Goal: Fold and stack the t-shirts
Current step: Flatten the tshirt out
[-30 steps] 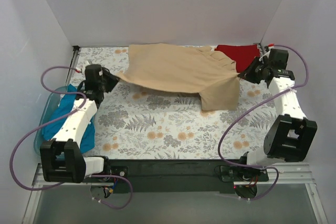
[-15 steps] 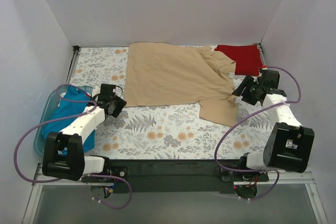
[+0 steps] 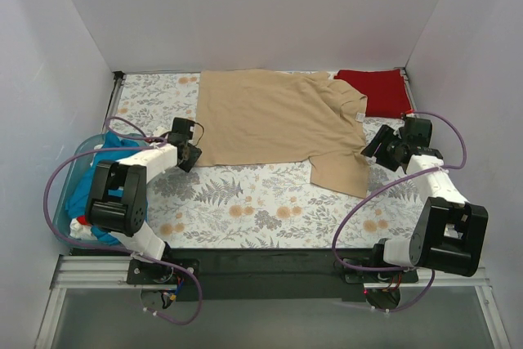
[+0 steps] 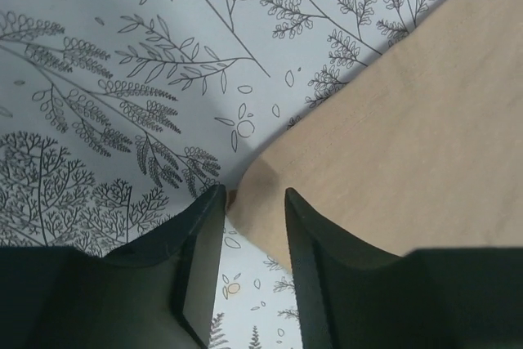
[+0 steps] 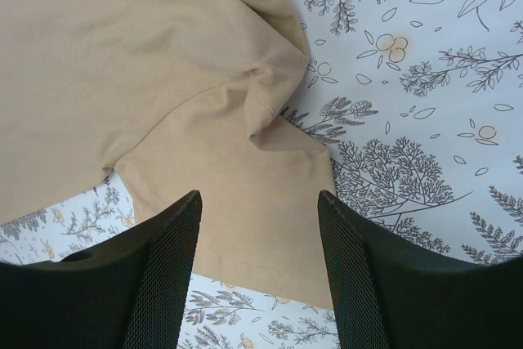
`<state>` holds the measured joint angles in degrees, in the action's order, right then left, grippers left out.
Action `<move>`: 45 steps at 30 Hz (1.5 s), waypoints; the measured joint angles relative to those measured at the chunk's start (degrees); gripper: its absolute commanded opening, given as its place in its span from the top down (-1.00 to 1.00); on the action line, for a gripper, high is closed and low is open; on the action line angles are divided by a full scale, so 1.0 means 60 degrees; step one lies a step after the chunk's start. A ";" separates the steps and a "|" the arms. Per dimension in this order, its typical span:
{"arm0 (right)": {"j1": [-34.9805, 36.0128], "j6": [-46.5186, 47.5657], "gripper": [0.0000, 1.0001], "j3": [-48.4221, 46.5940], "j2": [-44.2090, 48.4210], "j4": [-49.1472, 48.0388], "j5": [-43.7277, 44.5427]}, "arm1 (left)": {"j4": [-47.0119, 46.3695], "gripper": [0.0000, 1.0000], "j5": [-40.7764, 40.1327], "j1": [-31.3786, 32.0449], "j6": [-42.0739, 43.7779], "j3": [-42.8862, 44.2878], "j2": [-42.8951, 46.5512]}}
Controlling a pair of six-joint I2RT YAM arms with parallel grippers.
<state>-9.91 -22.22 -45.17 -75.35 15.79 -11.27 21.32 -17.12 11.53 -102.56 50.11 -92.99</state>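
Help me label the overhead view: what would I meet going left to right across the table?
Teal t-shirt → left gripper → tan t-shirt → dark red t-shirt. The right gripper falls within the red shirt's span, so I leave it out.

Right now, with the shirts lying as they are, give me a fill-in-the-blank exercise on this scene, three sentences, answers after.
1. The t-shirt in the light blue tub is ____ in colour; the light blue tub sits on the left.
2. The dark red t-shirt lies at the table's far ____ corner.
3. The left claw and the right claw both stand ____ at the tan t-shirt.
Missing words: teal; right; open.
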 measured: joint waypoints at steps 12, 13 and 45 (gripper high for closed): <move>0.0004 0.0018 -0.32 0.0000 -0.0004 -0.0095 0.0004 | 0.0004 1.00 0.0259 -0.0266 0.0036 0.0047 -0.0135; 0.0007 0.0018 -0.32 0.0000 -0.0011 -0.0098 0.0000 | 0.0189 1.00 0.0295 -0.0433 0.0098 0.0018 -0.0036; 0.3297 -0.0627 0.59 0.2590 0.0739 -0.0969 0.1687 | 0.0943 1.00 0.1523 -0.2371 0.1475 -0.0357 0.1504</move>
<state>9.87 -25.98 -29.63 -70.91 9.98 -1.15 26.98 -7.99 -2.70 -93.71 47.97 -83.96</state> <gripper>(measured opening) 0.366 0.014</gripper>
